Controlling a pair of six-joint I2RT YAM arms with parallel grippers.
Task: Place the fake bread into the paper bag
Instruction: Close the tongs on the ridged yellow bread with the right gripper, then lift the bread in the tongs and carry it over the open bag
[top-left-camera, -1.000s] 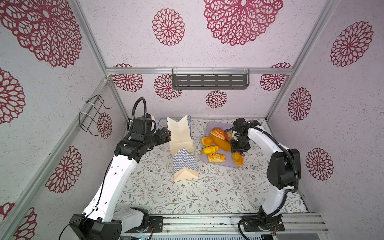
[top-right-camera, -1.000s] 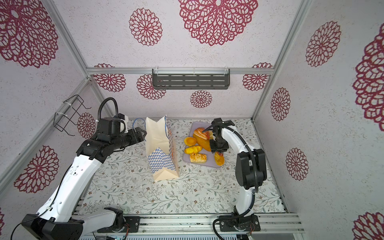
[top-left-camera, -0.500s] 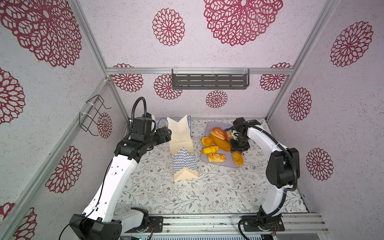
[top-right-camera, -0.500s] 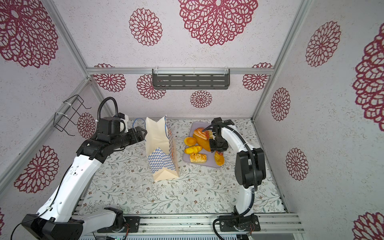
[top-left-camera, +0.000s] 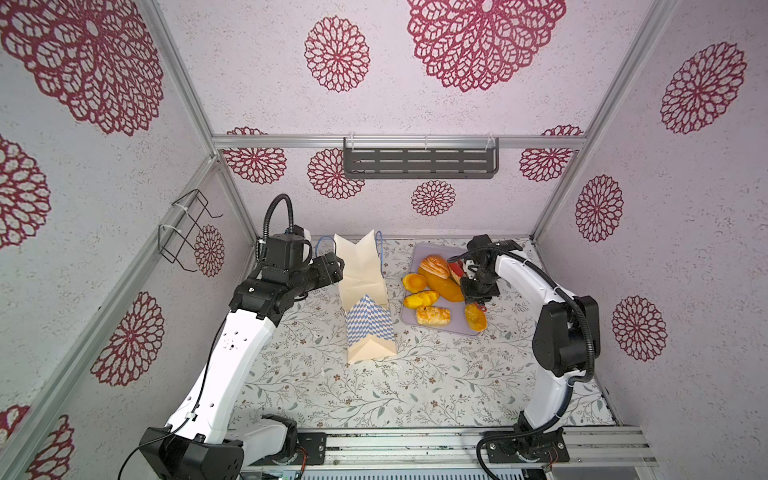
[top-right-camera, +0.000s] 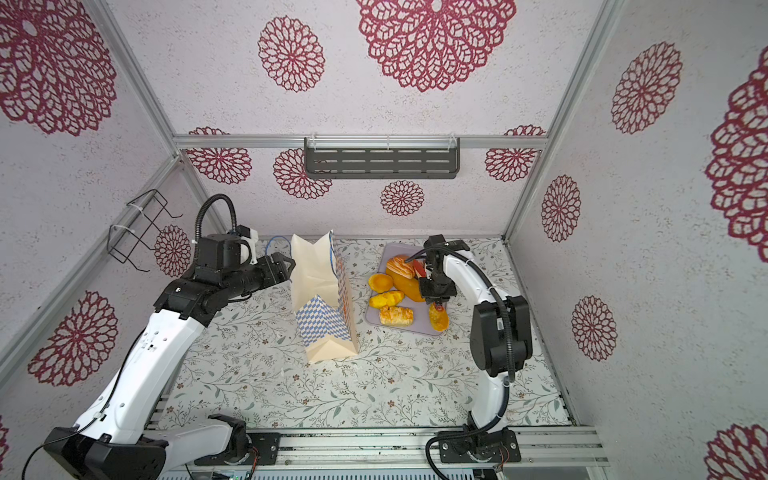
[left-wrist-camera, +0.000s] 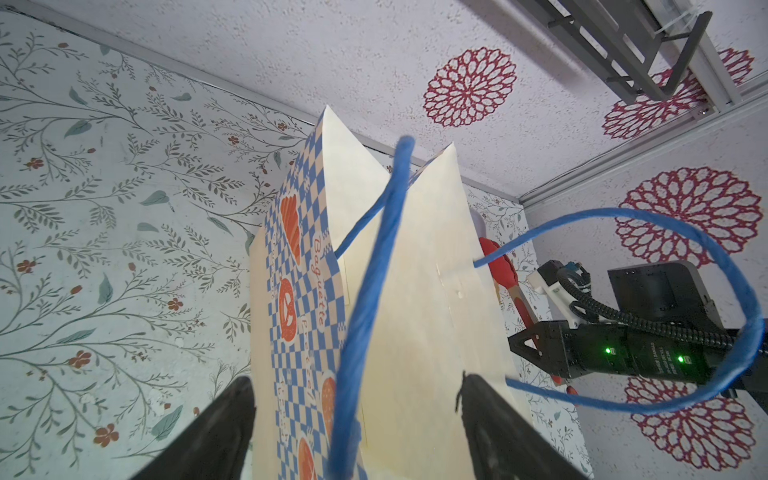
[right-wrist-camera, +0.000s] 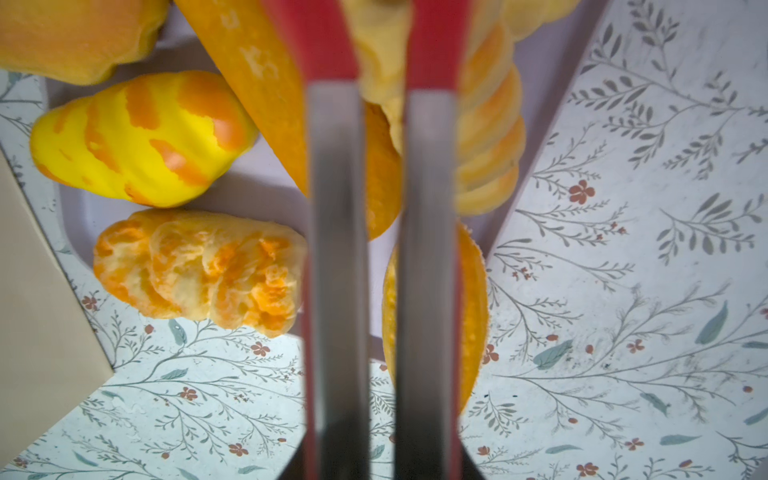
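Note:
The paper bag stands upright mid-table, its mouth open. My left gripper is open and straddles the bag's upper side, with a blue cord handle hanging between the fingers. My right gripper is shut on metal tongs with red tips. The tips pinch a pale ridged piece of fake bread. Several other pieces lie on the lilac tray: a yellow bun, a flaky pastry and a long orange loaf.
An orange bun lies at the tray's near right corner, below the tongs. A grey shelf hangs on the back wall and a wire rack on the left wall. Patterned walls close in three sides.
The right gripper has squeezed the tongs together, so their tips now pinch the bread. Both arms have hardly moved.

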